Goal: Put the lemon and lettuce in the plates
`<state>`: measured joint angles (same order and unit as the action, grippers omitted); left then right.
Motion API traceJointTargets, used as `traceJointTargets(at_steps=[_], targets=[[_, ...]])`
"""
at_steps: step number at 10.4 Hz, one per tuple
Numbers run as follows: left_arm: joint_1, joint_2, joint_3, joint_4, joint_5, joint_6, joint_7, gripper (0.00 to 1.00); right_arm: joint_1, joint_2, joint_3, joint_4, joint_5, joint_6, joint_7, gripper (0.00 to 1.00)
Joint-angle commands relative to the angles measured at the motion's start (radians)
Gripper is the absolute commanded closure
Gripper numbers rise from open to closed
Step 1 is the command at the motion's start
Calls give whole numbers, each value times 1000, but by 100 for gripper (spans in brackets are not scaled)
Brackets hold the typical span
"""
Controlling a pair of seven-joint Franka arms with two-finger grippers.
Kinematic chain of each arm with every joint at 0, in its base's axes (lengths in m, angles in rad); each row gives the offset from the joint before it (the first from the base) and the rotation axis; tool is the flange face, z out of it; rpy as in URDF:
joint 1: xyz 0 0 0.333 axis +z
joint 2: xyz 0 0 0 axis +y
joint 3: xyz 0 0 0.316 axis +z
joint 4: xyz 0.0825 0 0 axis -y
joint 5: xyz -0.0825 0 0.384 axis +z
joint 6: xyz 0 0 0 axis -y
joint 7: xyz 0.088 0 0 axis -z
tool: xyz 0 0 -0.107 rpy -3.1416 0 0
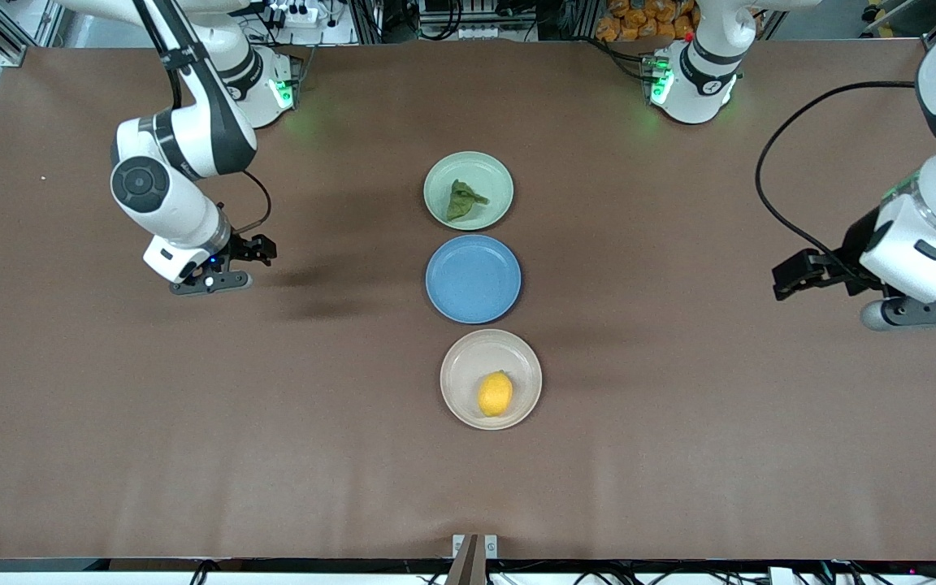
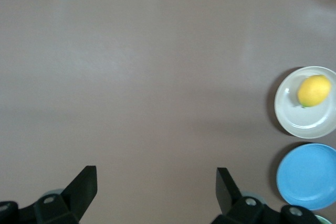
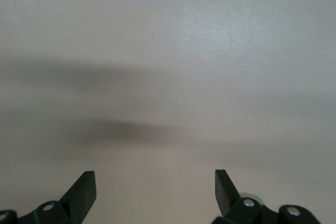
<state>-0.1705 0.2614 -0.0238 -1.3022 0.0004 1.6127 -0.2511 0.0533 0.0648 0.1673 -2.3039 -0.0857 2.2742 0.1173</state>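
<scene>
The lemon (image 1: 495,394) lies in the beige-cream plate (image 1: 466,364), the plate nearest the front camera. The lettuce (image 1: 463,201) lies in the pale mint green plate (image 1: 490,174), the plate nearest the robots' bases. My left gripper (image 1: 786,280) is open and empty, over bare table toward the left arm's end. Its wrist view shows open fingers (image 2: 156,179), the lemon (image 2: 314,91) and the beige plate (image 2: 295,120). My right gripper (image 1: 263,249) is open and empty over bare table toward the right arm's end; its wrist view shows open fingers (image 3: 155,182) and only table.
An empty blue plate (image 1: 473,279) sits between the two other plates; it also shows in the left wrist view (image 2: 307,177). A black cable (image 1: 769,162) hangs from the left arm. A small bracket (image 1: 474,546) sits at the table's front edge.
</scene>
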Motion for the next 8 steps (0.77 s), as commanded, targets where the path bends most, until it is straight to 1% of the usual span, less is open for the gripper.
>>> traceJointTargets(at_steps=[1,3,4,5,6,7,8], targets=[[9,-13,-86,4,74,-25,-37,0,-13,-54,0,4,-5,-28,-4,0],[11,-13,-90,4,82,-25,2,0,-18,-68,-5,104,0,-157,-4,0],[11,-13,-85,4,81,-25,41,0,-20,-72,-6,177,1,-229,-4,0],[11,-14,-82,4,87,-25,71,0,-24,-73,-8,263,15,-308,-7,0],[11,-16,-85,4,90,-25,125,0,-42,-69,-8,344,55,-388,-40,0],[11,-16,-85,4,86,-25,145,0,-44,-72,-15,395,79,-445,-82,0],[11,-16,-84,4,89,-25,145,0,-44,-82,-32,452,83,-509,-93,0]])
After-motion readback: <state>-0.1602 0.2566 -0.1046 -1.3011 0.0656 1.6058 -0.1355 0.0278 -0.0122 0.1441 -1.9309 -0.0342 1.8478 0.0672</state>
